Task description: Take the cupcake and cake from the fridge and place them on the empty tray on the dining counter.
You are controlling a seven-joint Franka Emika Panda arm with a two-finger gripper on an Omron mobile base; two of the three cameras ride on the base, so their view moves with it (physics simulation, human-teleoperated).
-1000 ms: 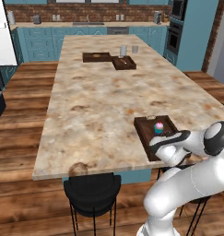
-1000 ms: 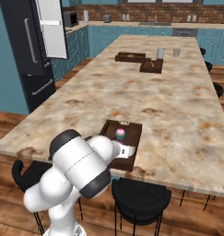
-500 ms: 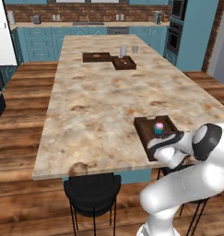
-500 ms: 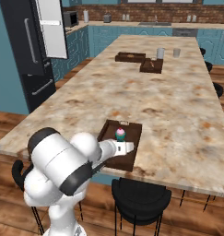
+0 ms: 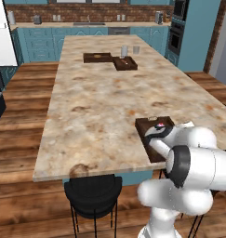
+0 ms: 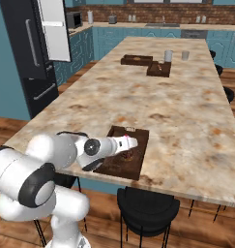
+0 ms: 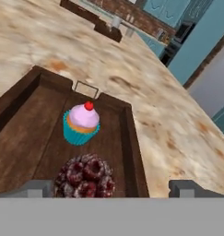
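sitting side by side in the tray [image 7: 132,152], cupcake [image 7: 81,123] and cake [image 7: 85,177] look delivered; fingers [image 7: 181,188] spread wide, holding nothing, just above the cake.

The hand [image 7: 111,188] hangs low, fingers spread wide, gripping nothing.

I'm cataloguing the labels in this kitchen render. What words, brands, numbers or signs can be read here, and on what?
None: no readable text on the tray, the cupcake, the cake, the dining counter or the fridge.
The small pale outlined mark on the tray's far rim is too blurred to read.
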